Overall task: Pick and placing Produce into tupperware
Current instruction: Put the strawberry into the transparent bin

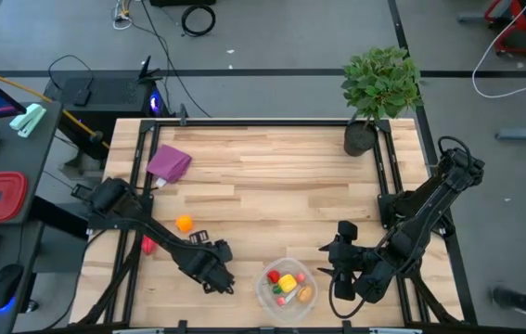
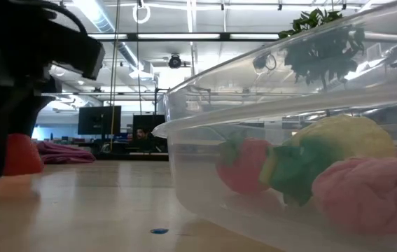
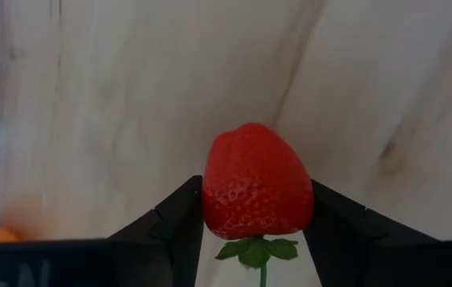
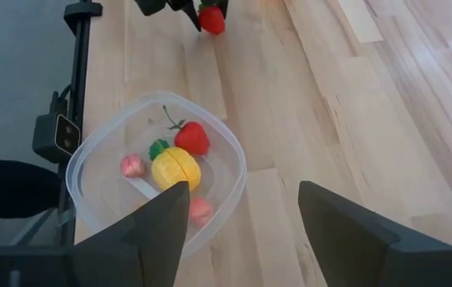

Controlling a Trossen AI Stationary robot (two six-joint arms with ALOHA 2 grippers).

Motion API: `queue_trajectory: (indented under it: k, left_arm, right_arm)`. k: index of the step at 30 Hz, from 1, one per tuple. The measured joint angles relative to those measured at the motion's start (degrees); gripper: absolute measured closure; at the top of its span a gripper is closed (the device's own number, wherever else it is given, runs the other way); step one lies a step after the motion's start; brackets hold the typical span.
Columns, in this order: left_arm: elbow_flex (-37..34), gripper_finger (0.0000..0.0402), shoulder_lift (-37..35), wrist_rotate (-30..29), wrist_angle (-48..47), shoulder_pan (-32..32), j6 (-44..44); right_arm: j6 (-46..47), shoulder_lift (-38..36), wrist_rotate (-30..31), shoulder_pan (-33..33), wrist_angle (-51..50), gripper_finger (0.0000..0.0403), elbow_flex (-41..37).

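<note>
- Leftmost on the table (image 1: 272, 167), a red produce piece (image 1: 147, 246) and an orange one (image 1: 184, 224) lie loose beside the left arm, both yet to be collected.
- Next along, the left gripper (image 1: 218, 279) hangs low over the wood just left of the tupperware (image 1: 264, 293), its jaws pinching a toy strawberry (image 3: 256, 182).
- In the left wrist view the two fingers (image 3: 174, 227) press the berry's flanks at its widest part, tip pointing away, green leaves (image 3: 256, 250) and stem toward the wrist.
- Judging by its look, the strawberry is a light, hard, glossy moulded piece: it should not crush, but the smooth curved sides could slip or swivel between flat pads, so this hold across the broad middle seems the safest one.
- The stem looks thin and is a poor place to grip.
- Further right, the tupperware already holds a second strawberry (image 4: 193, 137), a yellow piece with green (image 4: 174, 167), pink ones (image 4: 132, 166) and, in the high view, a tan one (image 1: 305, 293).
- The held berry sits beside the tub, not above it; it appears to need lifting over the rim.
- Rightmost, the right gripper (image 4: 243, 209) waits with fingers spread, empty, near the tub's right side.
</note>
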Motion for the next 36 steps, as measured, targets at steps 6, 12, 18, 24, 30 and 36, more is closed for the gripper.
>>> queue_trajectory:
  k: [6,12,18,24,30,36]
  left_arm:
    - [0.0,0.0216,-3.0,-6.0,8.4,0.5,3.6]
    - [0.1,0.0216,-6.0,-10.1,23.3,2.0,12.9]
    - [0.1,0.0213,-6.4,-10.4,35.0,4.1,24.7]
    - [0.1,0.0214,-6.4,-10.1,42.2,5.5,33.3]
    - [0.1,0.0212,-4.9,-8.2,50.1,5.0,36.9]
    - [0.2,0.0216,-2.5,-5.7,57.1,4.6,38.1]
  right_arm:
    - [-0.1,0.0,0.7,0.0,0.0,0.0157,0.0]
    - [-0.2,0.0,3.6,-0.1,-0.4,0.0157,0.0]
    - [0.4,0.0,4.1,-0.1,-0.3,0.0157,0.0]
    - [0.7,0.0,4.1,-0.1,-0.3,0.0157,0.0]
    - [0.8,0.0,4.1,0.0,-0.3,0.0157,0.0]
    - [0.7,0.0,4.6,-0.1,-0.2,0.0157,0.0]
